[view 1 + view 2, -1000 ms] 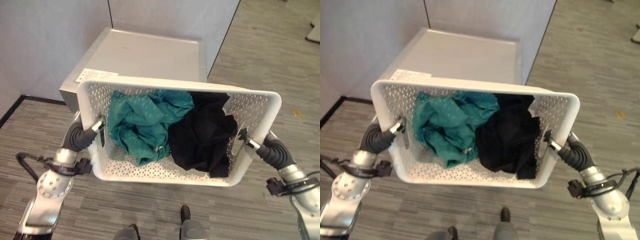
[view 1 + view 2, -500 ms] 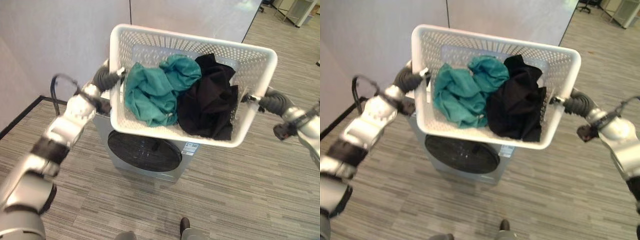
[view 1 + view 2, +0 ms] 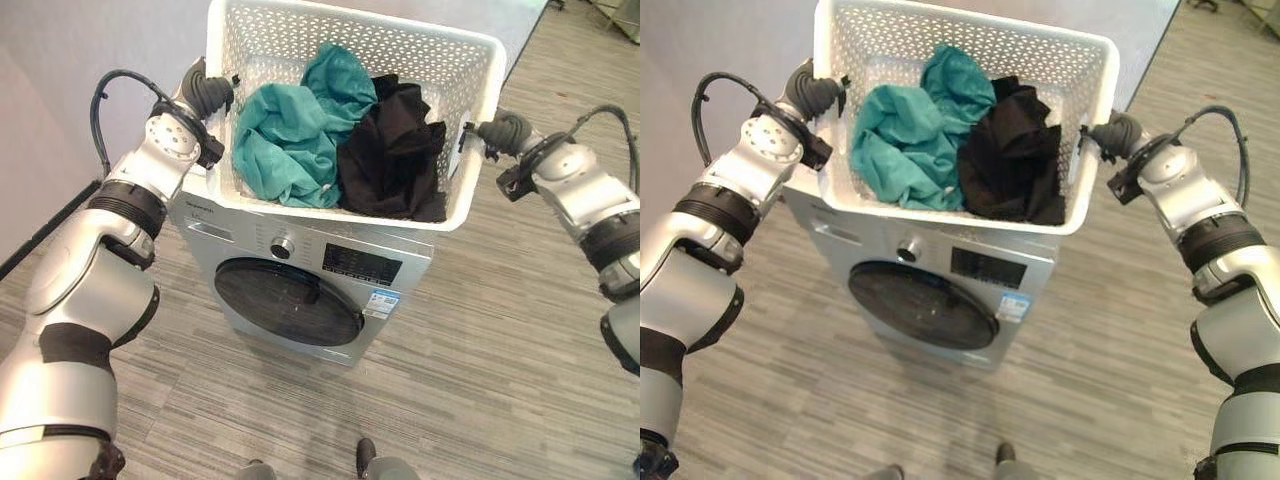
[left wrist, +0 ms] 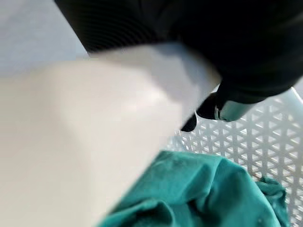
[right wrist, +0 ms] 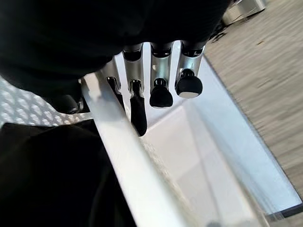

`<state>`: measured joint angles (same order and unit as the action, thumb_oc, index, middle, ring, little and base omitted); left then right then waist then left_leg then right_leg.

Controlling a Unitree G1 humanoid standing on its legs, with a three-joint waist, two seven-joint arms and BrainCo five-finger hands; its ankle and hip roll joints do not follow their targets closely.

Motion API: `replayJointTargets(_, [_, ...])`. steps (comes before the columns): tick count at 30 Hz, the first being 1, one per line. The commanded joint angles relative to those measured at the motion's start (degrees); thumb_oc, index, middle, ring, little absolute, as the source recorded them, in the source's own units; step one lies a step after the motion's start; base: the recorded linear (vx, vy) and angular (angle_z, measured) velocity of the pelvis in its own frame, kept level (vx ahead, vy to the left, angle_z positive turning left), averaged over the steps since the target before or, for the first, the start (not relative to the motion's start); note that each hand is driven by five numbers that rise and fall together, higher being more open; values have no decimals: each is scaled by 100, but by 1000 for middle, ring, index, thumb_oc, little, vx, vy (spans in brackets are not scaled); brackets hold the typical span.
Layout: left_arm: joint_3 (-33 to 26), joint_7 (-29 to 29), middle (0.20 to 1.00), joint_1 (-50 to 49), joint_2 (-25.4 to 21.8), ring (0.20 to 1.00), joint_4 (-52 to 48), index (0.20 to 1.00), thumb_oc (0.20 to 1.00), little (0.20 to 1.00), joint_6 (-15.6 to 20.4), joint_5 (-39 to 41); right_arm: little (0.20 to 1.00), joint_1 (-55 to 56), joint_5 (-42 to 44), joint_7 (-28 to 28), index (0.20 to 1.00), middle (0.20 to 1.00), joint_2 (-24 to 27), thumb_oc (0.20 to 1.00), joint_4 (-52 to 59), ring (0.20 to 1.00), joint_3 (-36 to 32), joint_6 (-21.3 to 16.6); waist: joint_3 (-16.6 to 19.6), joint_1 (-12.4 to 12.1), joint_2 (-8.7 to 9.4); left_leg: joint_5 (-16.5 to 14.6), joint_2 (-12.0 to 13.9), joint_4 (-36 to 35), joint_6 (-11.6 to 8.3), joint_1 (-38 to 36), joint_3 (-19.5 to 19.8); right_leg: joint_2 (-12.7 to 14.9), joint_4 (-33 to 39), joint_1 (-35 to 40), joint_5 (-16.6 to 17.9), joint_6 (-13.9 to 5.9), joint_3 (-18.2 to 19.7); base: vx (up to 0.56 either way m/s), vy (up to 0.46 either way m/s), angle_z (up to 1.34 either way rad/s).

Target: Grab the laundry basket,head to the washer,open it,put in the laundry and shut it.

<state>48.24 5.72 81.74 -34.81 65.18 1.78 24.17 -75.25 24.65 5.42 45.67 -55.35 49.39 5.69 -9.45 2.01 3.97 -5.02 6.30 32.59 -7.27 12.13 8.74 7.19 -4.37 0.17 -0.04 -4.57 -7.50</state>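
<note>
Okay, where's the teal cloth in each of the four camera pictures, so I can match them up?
Left eye view: teal cloth in the basket's left half, beside the black cloth.
Right eye view: same spot, above the washer.
Left wrist view: low in the picture, past the left hand.
Right wrist view: not in it.
Shared landmark: the basket's white rim.

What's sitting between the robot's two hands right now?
The white laundry basket, holding a teal garment and a black one, spans the stretch between the left robot hand and right robot hand, as the left eye view shows.
</note>
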Motion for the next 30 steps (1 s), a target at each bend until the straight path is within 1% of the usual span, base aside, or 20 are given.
replayJointTargets(1, [184,113,200,1077,-440,200,436,200,200,200,202,-93,200,-342,-85,-73,200,200,178,200,-410,200,47,61,2,-197,150,433,61,-949,446,-414,-160,-68,187,7,-122,71,320,178,124,2])
replayJointTargets(2, [201,93,200,1054,-486,200,366,200,200,200,208,-96,200,-269,-170,-30,200,200,186,200,-440,200,71,72,-5,-309,101,417,31,-1744,406,-473,-71,-63,204,94,-171,34,364,309,278,26])
replayJointTargets(3, [237,32,200,940,-611,200,311,200,200,200,202,-151,200,-115,-466,63,200,200,216,200,-650,200,80,65,53,-484,-46,689,-141,-2581,295,-371,410,-56,123,204,-267,-22,441,234,227,13])
replayJointTargets(4, [238,32,200,937,-610,200,309,200,200,200,202,-151,200,-110,-468,64,200,200,215,200,-650,200,77,63,52,-480,-41,692,-146,-2589,296,-380,414,-51,120,210,-274,-22,436,142,152,12])
replayJointTargets(5, [238,32,586,937,-610,586,309,586,586,586,202,-151,266,-110,-468,64,266,266,215,266,-650,266,77,63,51,-479,-41,692,-146,-2591,296,-381,414,-51,120,211,-274,-23,436,240,304,-39])
replayJointTargets(6, [276,-66,1000,806,-567,1000,552,1000,1000,1000,196,-132,1000,87,-461,219,1000,1000,76,1000,-999,1000,-37,244,212,-447,-178,461,-341,-2540,291,-562,435,116,-117,236,-292,-131,639,341,426,-59])
replayJointTargets(7, [253,-66,1000,734,-560,1000,637,1000,1000,1000,187,-217,1000,160,-483,265,1000,1000,13,1000,-1062,1000,-84,265,296,-460,-239,398,-403,-2605,339,-669,377,220,-87,281,-236,-183,692,342,428,-83])
replayJointTargets(9, [263,-86,1000,700,-561,1000,695,1000,1000,1000,177,-243,1000,173,-489,300,1000,1000,-47,1000,-1106,1000,-75,283,335,-483,-261,374,-433,-2651,374,-756,296,291,-46,310,-184,-224,723,143,189,-58])
replayJointTargets(10, [369,-186,1000,722,-650,1000,889,1000,1000,1000,136,-245,1000,69,-424,305,1000,1000,-228,1000,-1228,1000,-73,296,367,-564,-302,316,-448,-2677,455,-866,64,394,-166,167,-6,-305,735,121,184,-47])
replayJointTargets(11, [370,-188,1000,724,-651,1000,890,1000,1000,1000,137,-244,1000,66,-423,305,1000,1000,-229,1000,-1231,1000,-72,295,366,-578,-301,313,-445,-2677,456,-869,48,393,-172,159,-6,-305,752,77,160,-52])
replayJointTargets(12, [426,-264,1000,743,-768,1000,1018,1000,1000,1000,79,-270,1000,11,-357,316,1000,1000,-350,1000,-1334,1000,-75,297,390,-677,-328,257,-395,-2694,488,-906,-139,416,-218,129,-94,-309,550,47,64,-62])
replayJointTargets(13, [484,-287,1000,780,-800,1000,1113,1000,1000,1000,70,-398,1000,-16,-354,351,1000,1000,-487,1000,-1583,1000,-90,314,358,-729,-309,223,-392,-2677,522,-973,-262,450,-287,137,-33,-360,341,47,63,-82])
replayJointTargets(18, [392,-102,1000,783,-732,1000,1099,1000,1000,1000,100,-541,1000,-109,-519,385,1000,1000,-629,1000,-1775,1000,5,305,336,-671,-272,225,-359,-2758,515,-1056,-320,430,-170,206,-59,-355,236,30,-9,-23])
replayJointTargets(19, [388,-90,1000,690,-697,1000,1132,1000,1000,1000,130,-666,1000,-159,-593,373,1000,1000,-629,1000,-1842,1000,25,305,374,-619,-257,265,-330,-2922,505,-1118,-331,399,37,275,-61,-351,207,46,-20,12])
replayJointTargets(23, [257,-4,1000,595,-717,1000,1059,1000,1000,1000,166,-622,1000,-174,-535,267,1000,1000,-568,1000,-1926,1000,-110,260,438,-553,-261,385,-288,-3291,474,-1244,-342,356,298,340,-58,-359,179,47,-17,0])
replayJointTargets(24, [121,255,1000,572,-787,1000,904,1000,1000,1000,269,-711,1000,-181,-304,104,1000,1000,-420,1000,-1835,1000,-322,129,465,-522,-247,460,-250,-3492,455,-1322,-340,323,389,354,-45,-364,175,49,-33,-6])
replayJointTargets(27, [-39,363,1000,488,-890,1000,797,1000,1000,1000,314,-700,1000,-215,-48,-31,1000,1000,-296,1000,-1689,1000,-464,18,472,-502,-244,465,-233,-3566,452,-1379,-351,303,454,368,-36,-364,203,29,-20,-4])
replayJointTargets(28, [-268,511,1000,422,-1075,1000,661,1000,1000,1000,358,-555,1000,-253,378,-215,1000,1000,-51,1000,-1505,1000,-691,-126,487,-491,-243,484,-242,-3564,453,-1364,-337,302,517,357,0,-367,215,17,-13,-5])
replayJointTargets(29, [-271,512,1000,418,-1075,1000,658,1000,1000,1000,356,-556,1000,-252,378,-216,1000,1000,-51,1000,-1504,1000,-690,-126,490,-491,-245,484,-242,-3564,453,-1361,-337,302,518,356,1,-367,215,28,-11,-7])
replayJointTargets(30, [-626,665,1000,265,-1373,1000,426,1000,1000,1000,439,-348,1000,-240,794,-344,1000,1000,284,1000,-1221,1000,-957,-287,502,-488,-238,468,-243,-3579,451,-1387,-353,291,578,376,9,-368,232,35,-7,-8])
